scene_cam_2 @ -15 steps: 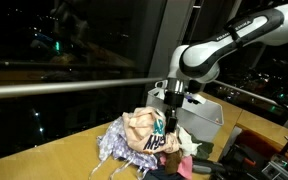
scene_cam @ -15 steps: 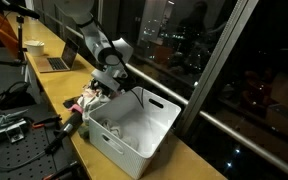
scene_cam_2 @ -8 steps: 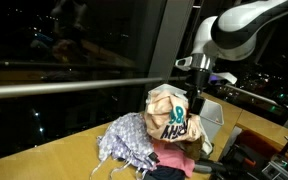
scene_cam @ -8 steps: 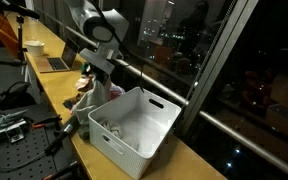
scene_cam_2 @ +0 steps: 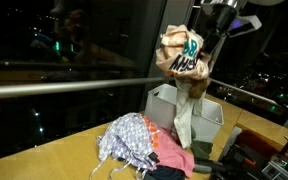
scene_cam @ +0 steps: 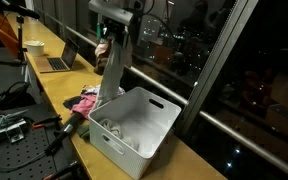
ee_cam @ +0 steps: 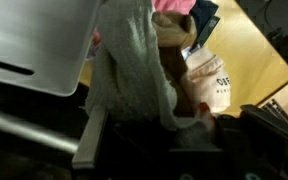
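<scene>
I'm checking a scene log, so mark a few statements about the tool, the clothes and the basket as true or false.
1. The tool grips the beige printed fabric garment, which hangs down from it. True.
2. The white plastic basket is tipped on its side. False: it stands upright with its opening facing up.
3. A pile of clothes lies on the wooden table beside the basket. True.
4. The grey laptop is shut. False: its lid is open.
</scene>
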